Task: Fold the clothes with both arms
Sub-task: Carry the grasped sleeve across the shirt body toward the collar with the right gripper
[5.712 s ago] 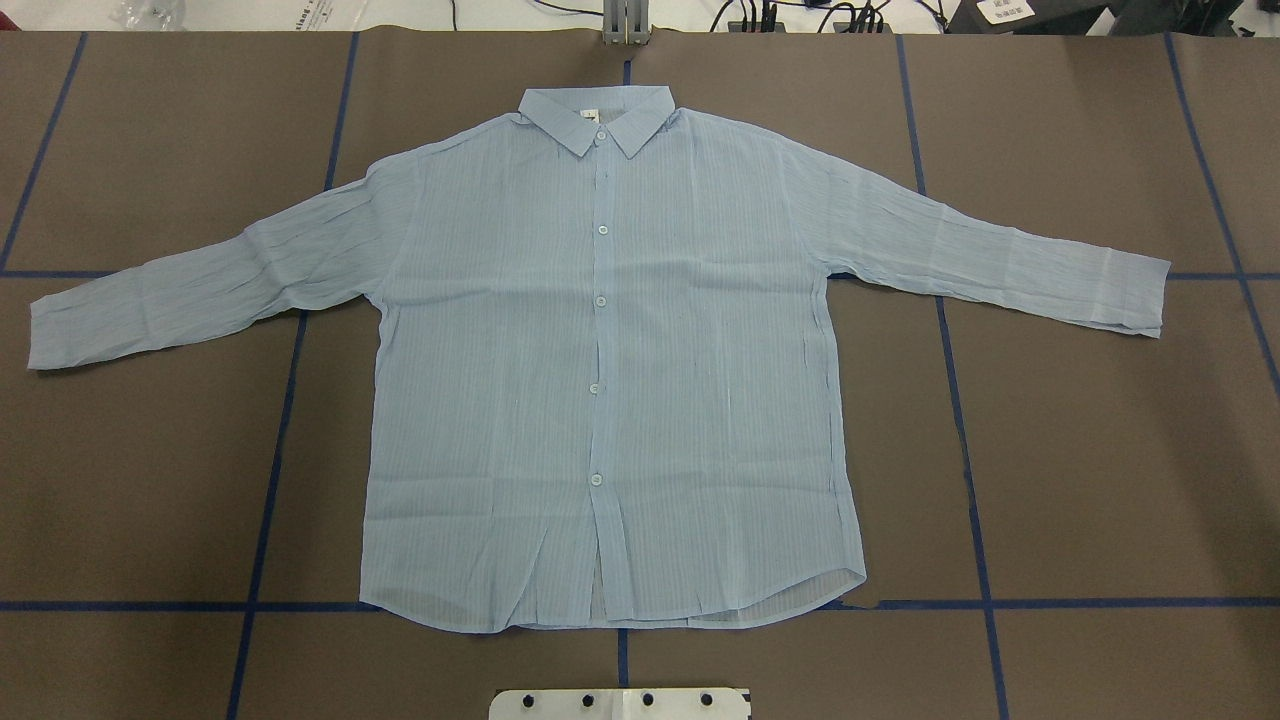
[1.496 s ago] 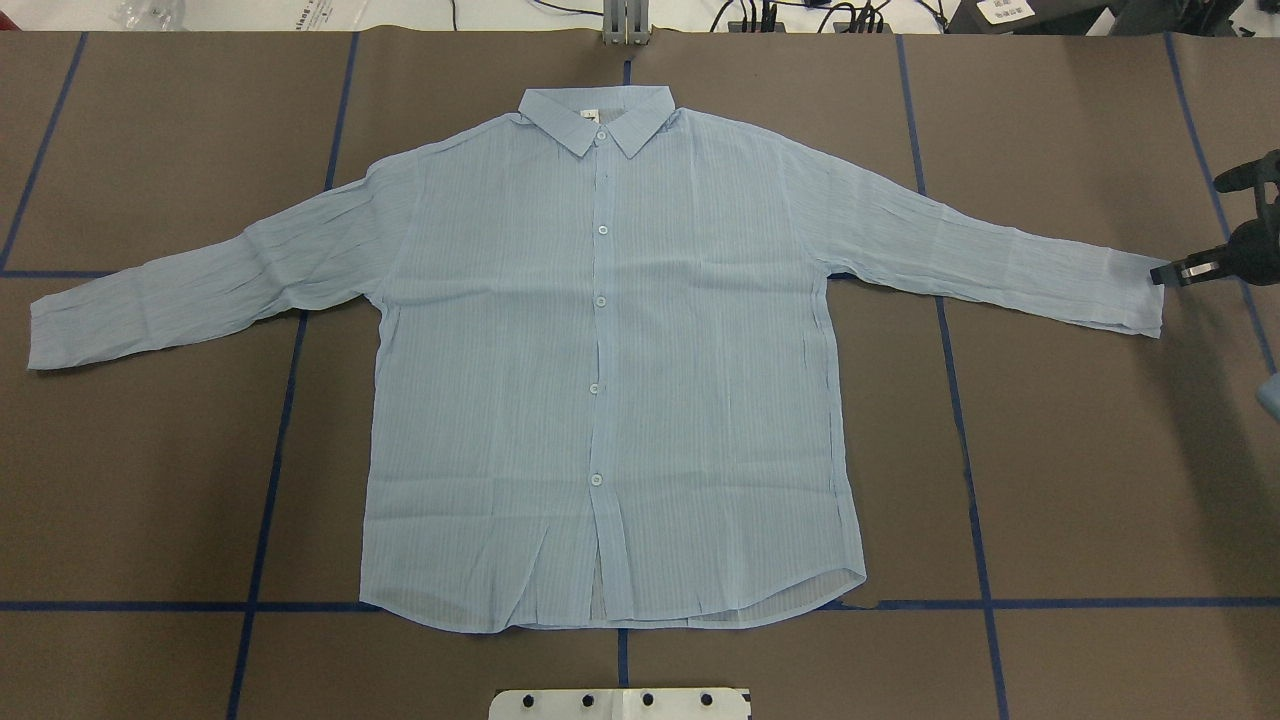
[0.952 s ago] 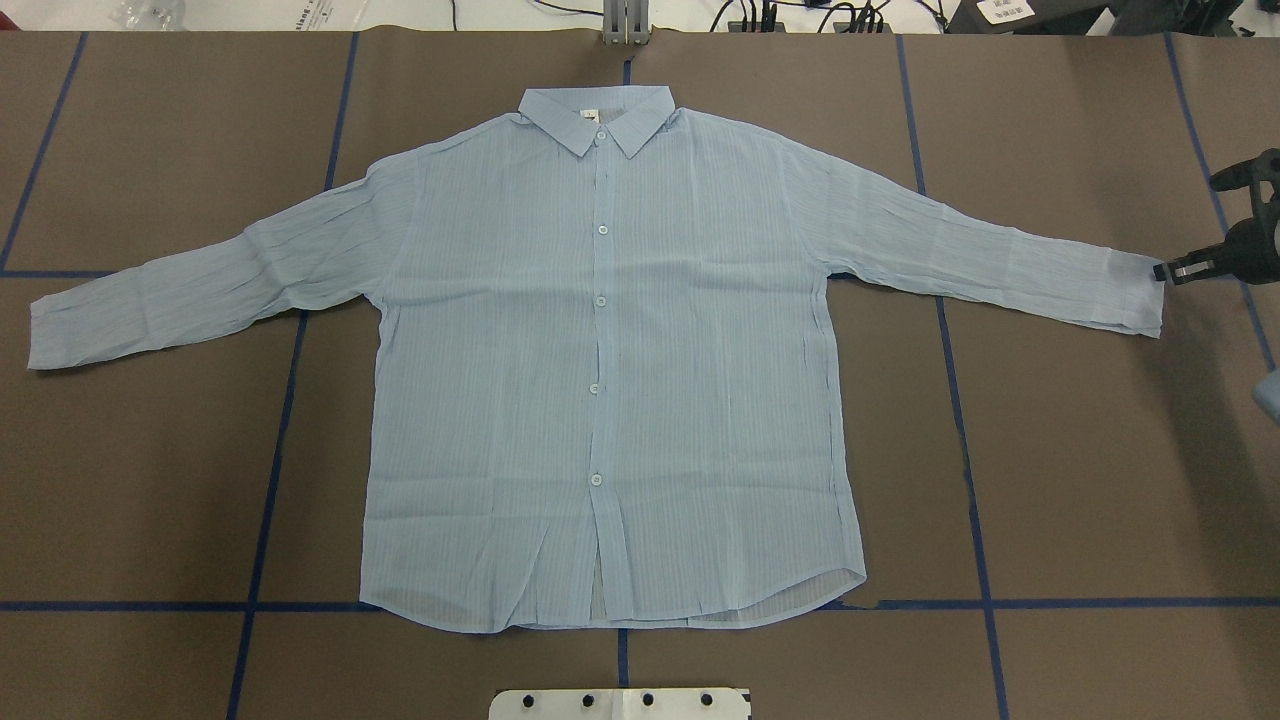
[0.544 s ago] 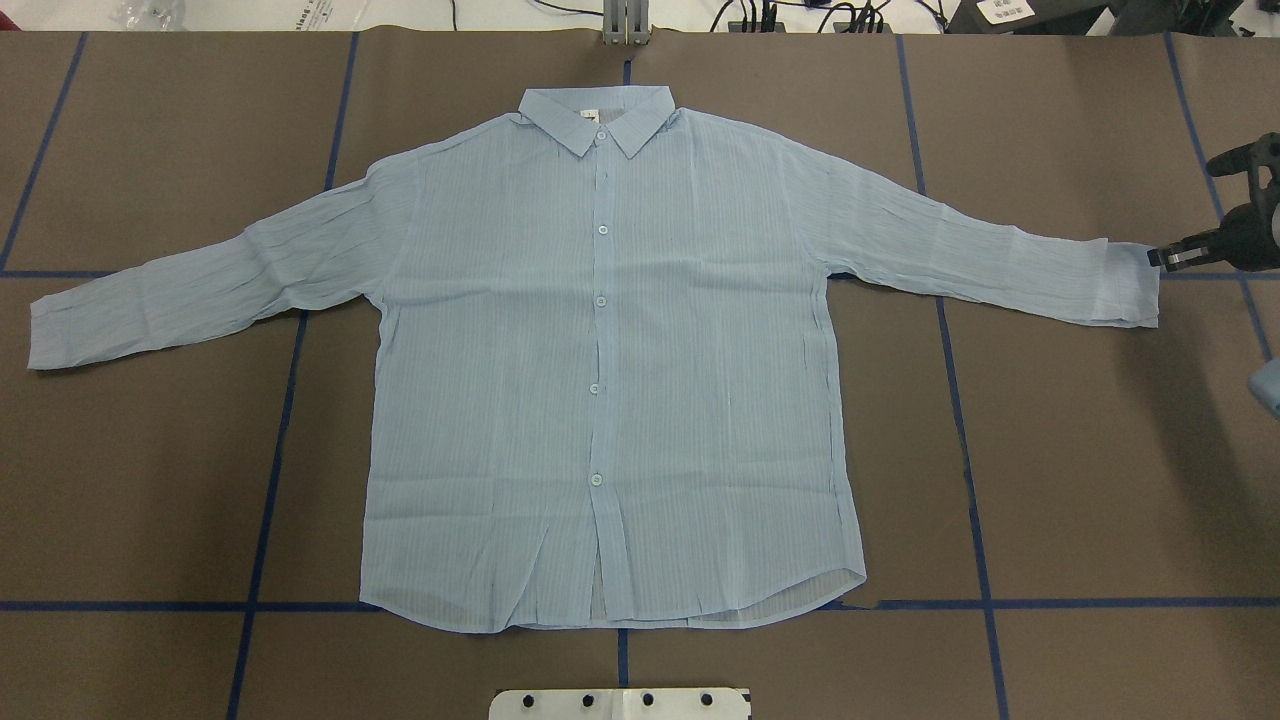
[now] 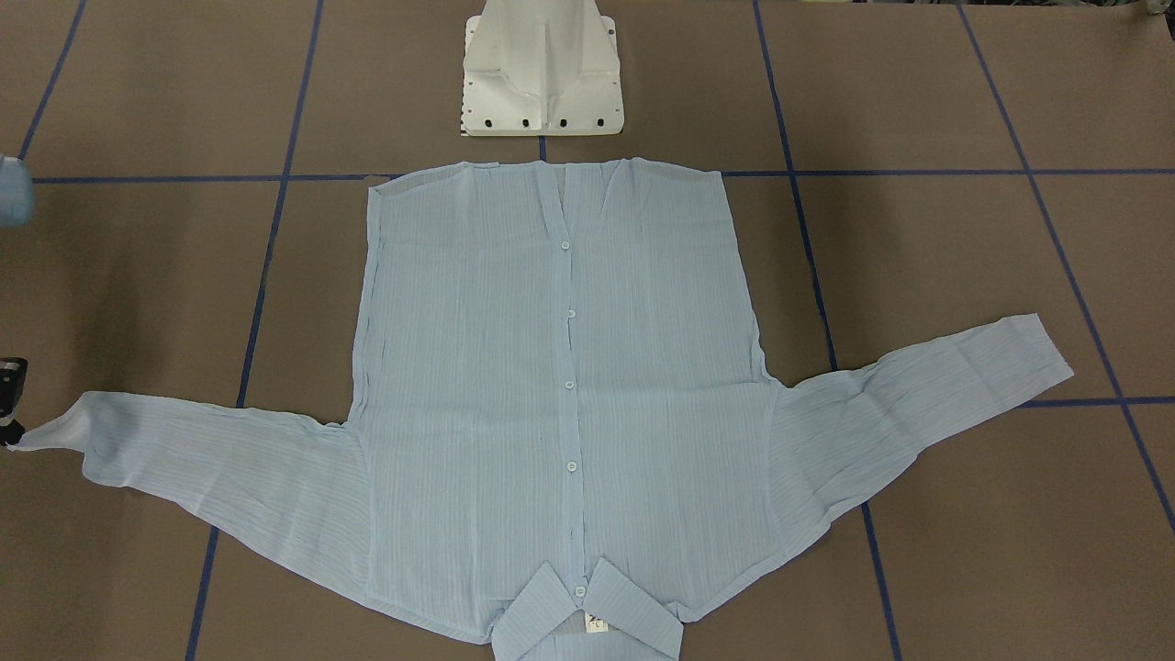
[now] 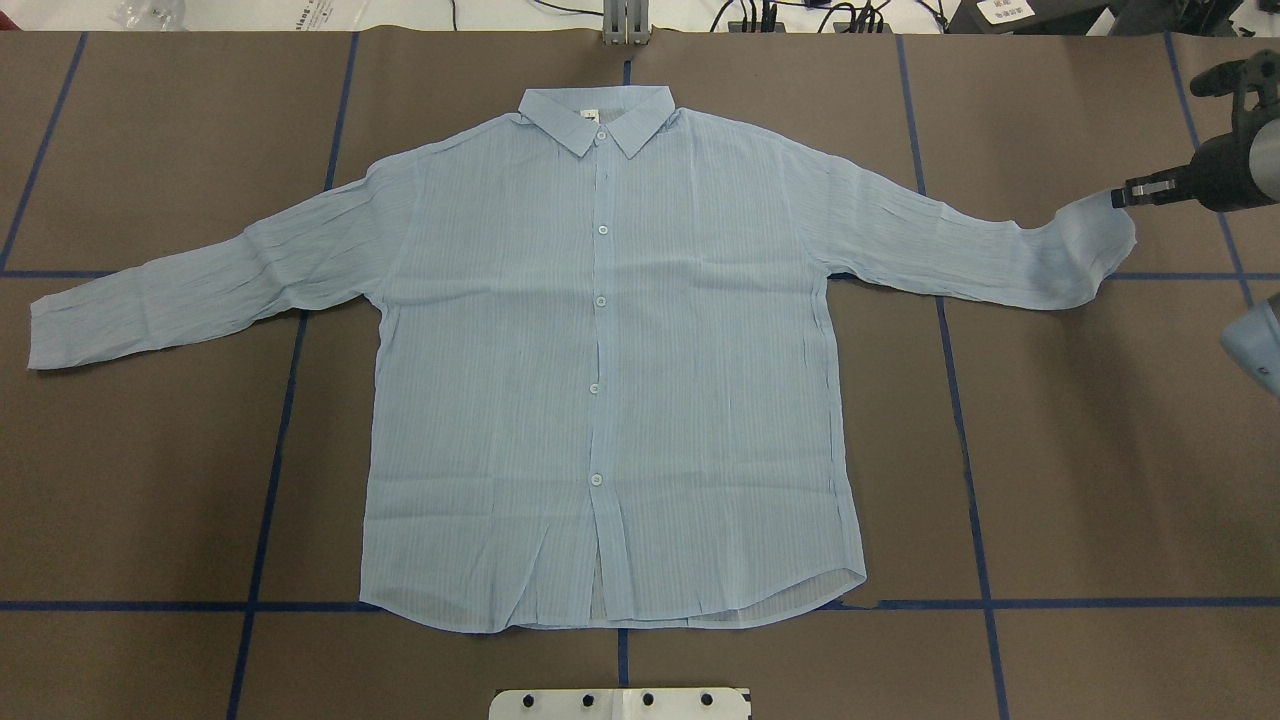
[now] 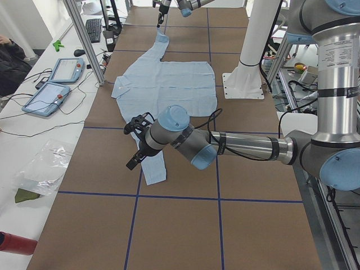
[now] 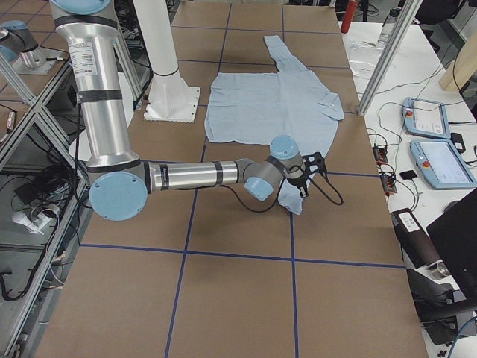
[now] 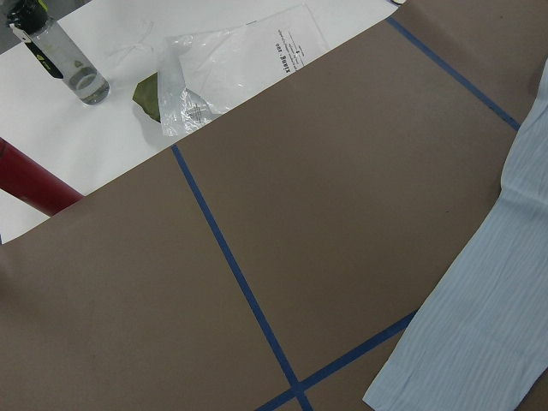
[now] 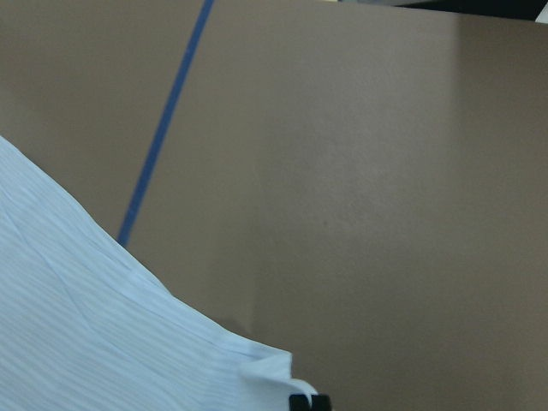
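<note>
The light blue striped shirt [image 6: 600,380] lies flat and face up on the brown table, collar at the far side, both sleeves spread out. My right gripper [image 6: 1130,193] is shut on the right sleeve's cuff [image 6: 1095,235], which curls up off the table; the right wrist view shows the cloth [image 10: 103,334] pinched at a black fingertip [image 10: 306,402]. The left sleeve's cuff [image 6: 60,335] rests flat. My left gripper [image 7: 134,162] hovers beside that cuff in the exterior left view only, and I cannot tell whether it is open or shut. The left wrist view shows the sleeve [image 9: 479,334] but no fingers.
The white pedestal base [image 5: 542,73] stands at the table's near edge by the shirt's hem. Blue tape lines [image 6: 270,480] cross the brown surface. Beyond the collar side, a white bench holds tablets [image 7: 64,70], a plastic bag [image 9: 231,60], a bottle [image 9: 64,56] and a red cylinder [image 7: 14,243].
My right gripper came in from the right, shut on the right cuff and lifted it towards the far side. The cuff now curls off the table. The rest of the shirt has not moved.
</note>
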### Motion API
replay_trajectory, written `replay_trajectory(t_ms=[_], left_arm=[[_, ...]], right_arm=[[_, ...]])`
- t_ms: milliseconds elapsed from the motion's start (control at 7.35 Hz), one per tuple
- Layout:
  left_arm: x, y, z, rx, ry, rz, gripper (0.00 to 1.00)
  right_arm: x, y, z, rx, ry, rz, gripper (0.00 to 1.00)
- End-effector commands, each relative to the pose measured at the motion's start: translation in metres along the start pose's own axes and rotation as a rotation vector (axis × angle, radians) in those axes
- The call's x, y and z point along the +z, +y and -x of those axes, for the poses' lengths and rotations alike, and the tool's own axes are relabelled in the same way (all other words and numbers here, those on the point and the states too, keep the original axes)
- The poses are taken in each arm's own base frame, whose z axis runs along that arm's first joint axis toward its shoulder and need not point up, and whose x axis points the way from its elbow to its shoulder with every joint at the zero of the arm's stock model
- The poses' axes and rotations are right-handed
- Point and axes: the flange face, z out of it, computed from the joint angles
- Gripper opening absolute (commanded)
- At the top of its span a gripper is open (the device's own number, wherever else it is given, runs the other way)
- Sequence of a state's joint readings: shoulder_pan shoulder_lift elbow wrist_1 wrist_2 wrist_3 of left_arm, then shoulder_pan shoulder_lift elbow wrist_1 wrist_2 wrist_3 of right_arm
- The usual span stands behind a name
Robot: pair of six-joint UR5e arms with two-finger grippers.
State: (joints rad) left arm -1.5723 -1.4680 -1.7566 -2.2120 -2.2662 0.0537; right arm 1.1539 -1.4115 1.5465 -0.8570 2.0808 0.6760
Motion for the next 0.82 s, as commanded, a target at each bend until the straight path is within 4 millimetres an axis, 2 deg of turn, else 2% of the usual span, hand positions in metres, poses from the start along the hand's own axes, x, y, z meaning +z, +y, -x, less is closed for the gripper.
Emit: replay_trajectory(t_ms=[0,136,272,408,544,680], left_arm=[[0.002,0.002,0.001,-0.002,0.000,0.003,1.00],[0.002,0.002,0.002,-0.002,0.001,0.002,1.00],[0.002,0.002,0.001,-0.003,0.001,0.001,1.00],[0.003,0.003,0.003,-0.003,0.001,0.004,1.00],[0.003,0.003,0.003,-0.005,0.001,0.004,1.00],[0.003,0.003,0.002,-0.005,0.001,0.004,1.00]], right_arm=[[-0.045,-0.047,0.116,0.139,0.018,-0.037,0.00],[-0.037,-0.059,0.187,0.218,0.050,-0.071,0.00],[-0.024,-0.067,0.273,0.266,0.116,-0.093,0.00],[-0.029,-0.076,0.342,0.313,0.164,-0.112,0.00],[-0.037,-0.077,0.391,0.359,0.155,-0.156,0.00],[-0.032,-0.080,0.436,0.387,0.150,-0.208,0.00]])
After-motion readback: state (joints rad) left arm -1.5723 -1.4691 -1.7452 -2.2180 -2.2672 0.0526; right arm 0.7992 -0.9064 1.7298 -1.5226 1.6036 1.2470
